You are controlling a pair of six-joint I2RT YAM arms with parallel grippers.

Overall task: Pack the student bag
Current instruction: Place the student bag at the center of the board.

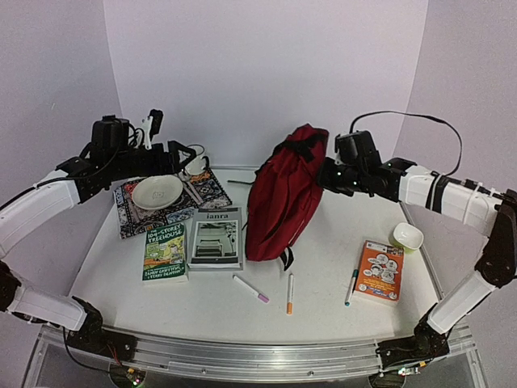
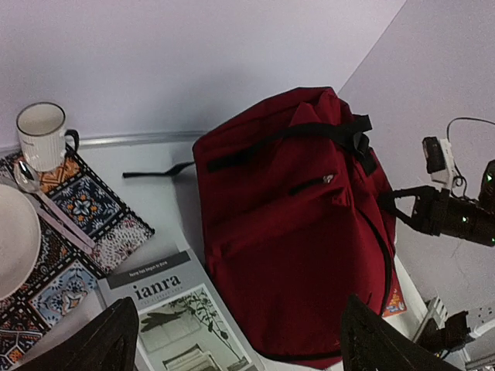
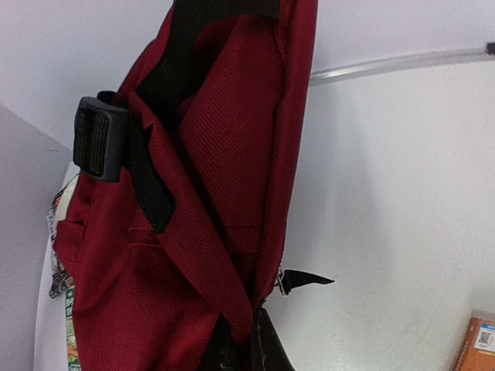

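The student bag (image 1: 283,194), a large dark red backpack with black straps, stands propped up at the table's middle. It also shows in the left wrist view (image 2: 302,232) and the right wrist view (image 3: 209,154). My right gripper (image 1: 325,174) is shut on a fold of the bag's upper right side (image 3: 247,348) and holds it up. My left gripper (image 1: 196,153) is open and empty (image 2: 244,340). It hovers left of the bag, above the placemat's edge. The bag's opening and lining are not visible.
Left of the bag lie a grey "ianra" magazine (image 1: 216,237) and a green Treehouse book (image 1: 165,252). A patterned placemat (image 1: 133,214) holds a plate (image 1: 157,191) and a mug (image 1: 196,159). An orange book (image 1: 380,271), a small bowl (image 1: 407,236) and three pens (image 1: 289,293) lie in front and to the right.
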